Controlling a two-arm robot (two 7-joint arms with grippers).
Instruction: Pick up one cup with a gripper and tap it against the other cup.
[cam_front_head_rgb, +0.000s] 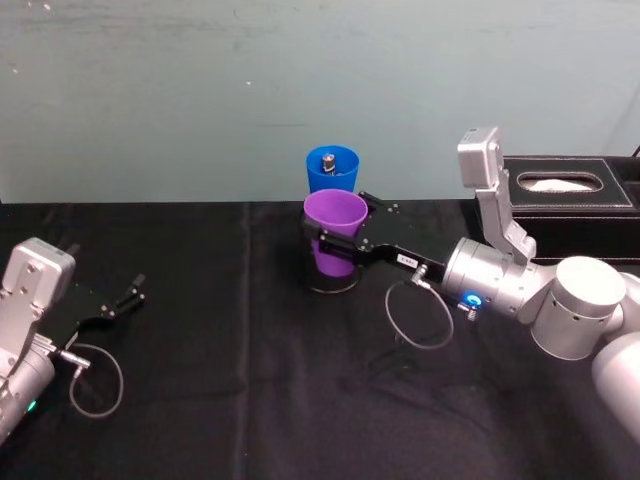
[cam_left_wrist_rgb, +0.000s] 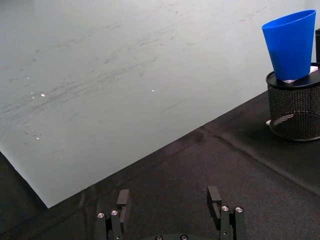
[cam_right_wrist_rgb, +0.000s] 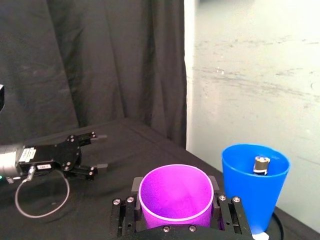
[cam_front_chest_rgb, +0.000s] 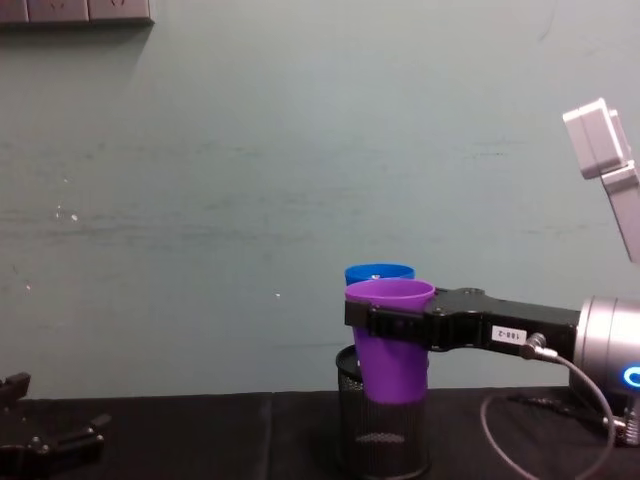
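My right gripper is shut on the purple cup, one jaw on each side just below the rim, holding it upright above the table. In the chest view the purple cup hangs in front of the blue cup. The blue cup stands just behind it on an upturned black mesh pen holder and has a small metal piece inside. In the right wrist view the purple cup sits right beside the blue cup; I cannot tell whether they touch. My left gripper rests open at the table's left.
A black tissue box stands at the back right, behind my right arm. Cable loops hang under each wrist. Black cloth covers the table, with a pale wall close behind the cups.
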